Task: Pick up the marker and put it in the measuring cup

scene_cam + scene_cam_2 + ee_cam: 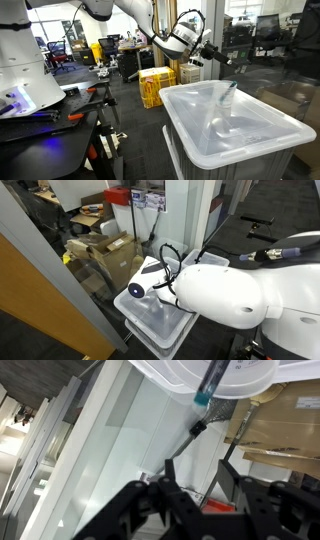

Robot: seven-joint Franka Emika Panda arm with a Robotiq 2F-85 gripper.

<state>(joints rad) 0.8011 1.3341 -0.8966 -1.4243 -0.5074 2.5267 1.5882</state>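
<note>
Marker (210,382) — inside measuring cup (250,375), clear of claw (198,505)

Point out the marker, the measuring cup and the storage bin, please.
marker (203,399), wrist view, teal part
measuring cup (245,380), wrist view, clear wall
storage bin (240,165), an exterior view, side wall

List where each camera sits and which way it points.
Exterior view: stands off at a distance and looks across the lab at the bin; shows the arm reaching to the tool.
Exterior view: sits close behind the arm and looks down past it at the bin and cardboard boxes.
Wrist view: on the wrist, facing along the open tool toward the marker and measuring cup; both fingers show.
Shared: both exterior views show the arm and bin.
</note>
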